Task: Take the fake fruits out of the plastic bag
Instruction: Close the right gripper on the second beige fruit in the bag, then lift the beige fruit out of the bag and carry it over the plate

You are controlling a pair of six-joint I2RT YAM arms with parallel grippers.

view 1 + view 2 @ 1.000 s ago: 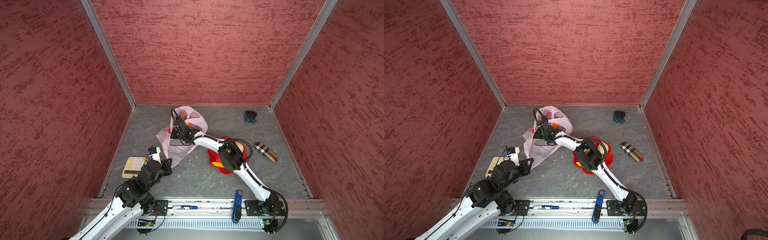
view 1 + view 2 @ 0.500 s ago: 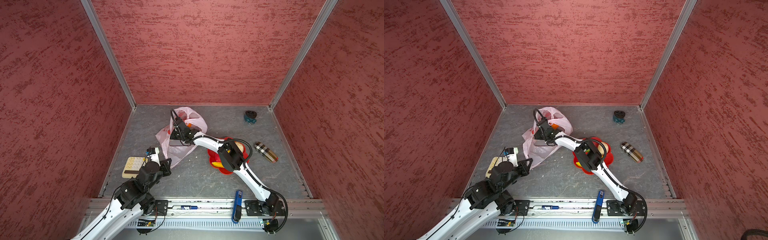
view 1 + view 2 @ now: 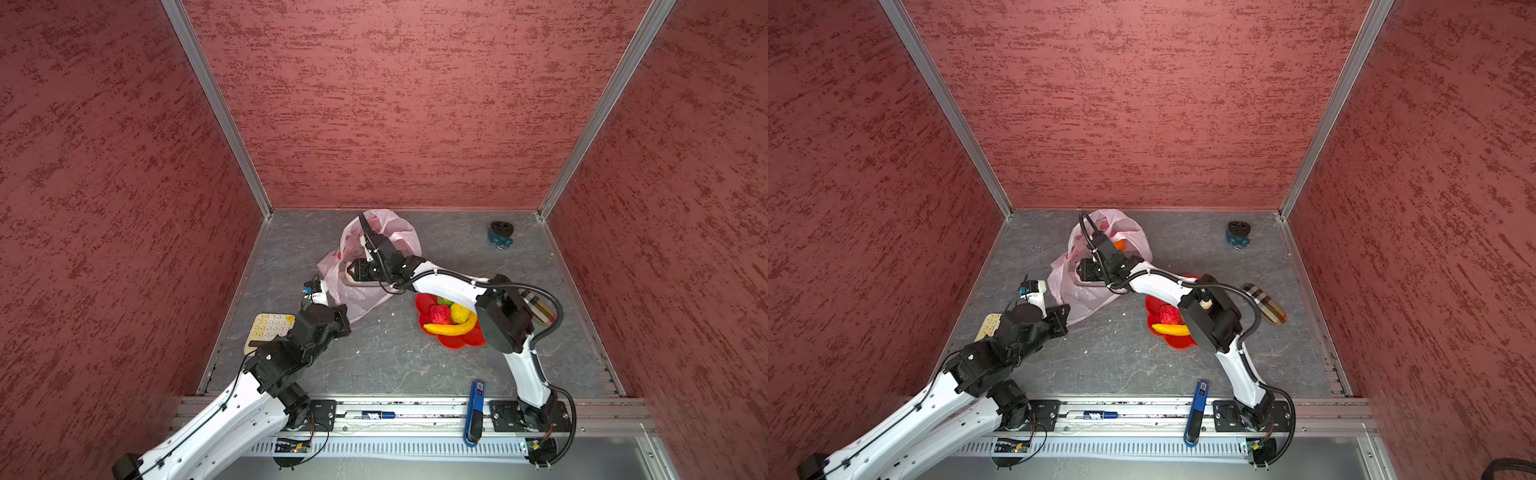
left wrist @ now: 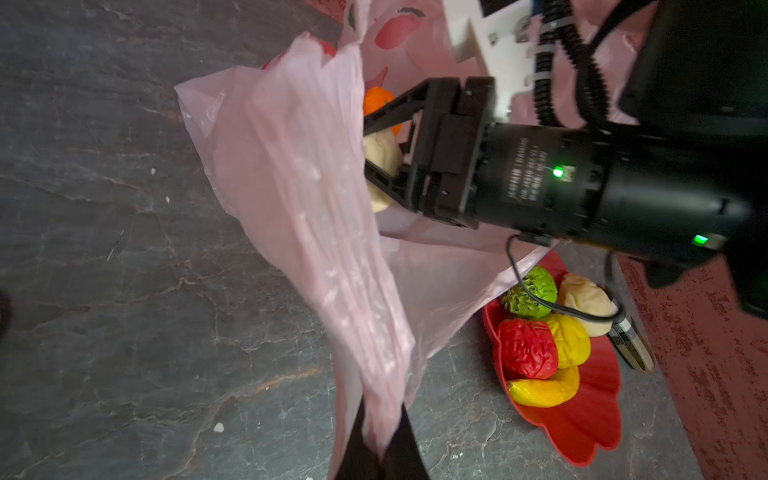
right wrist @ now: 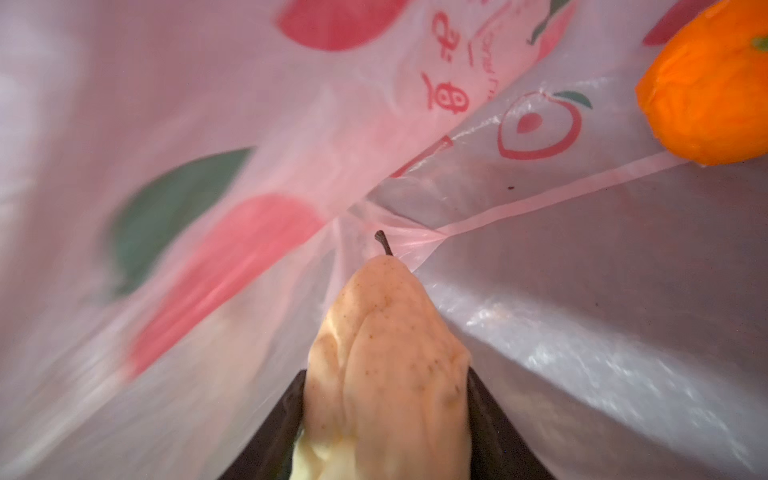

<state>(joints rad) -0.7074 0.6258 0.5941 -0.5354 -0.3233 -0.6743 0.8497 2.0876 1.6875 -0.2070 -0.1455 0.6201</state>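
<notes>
Left wrist view, going left to right: grey counter [image 4: 124,249], then the left claw [image 4: 380,436], fully shut, pinching a gathered fold of the plastic bag [image 4: 299,187] & holding that wall up like a tent. Past the film, the right claw [image 4: 370,144] sits inside the bag mouth, approx. half closed w/ both fingers pressed on the beige fruit [image 4: 382,153]. The orange [image 4: 376,99] lies just beyond it, also inside the bag. Further right, outside the bag, is the red dish [image 4: 590,424] w/ five fruits in it: banana [image 4: 544,390], red one [image 4: 528,349], yellow one [image 4: 569,340], green one [image 4: 532,291], second beige one [image 4: 586,303].

Right wrist view settles the key relation. The beige fruit is pear-shaped, long axis in line w/ the claw's reach. Its fat end is between the fingers [image 5: 282,419] & its narrow stem end points straight away from the claw, toward a bunched part of the bag deeper in. So the way out is prob. straight back along that axis, i.e. toward the dish side. The right arm is the nearer one to fruit & dish; the left only props the bag. Risks: the stem may snag the film, & the skin looks creased & soft, so the grip may slip.
</notes>
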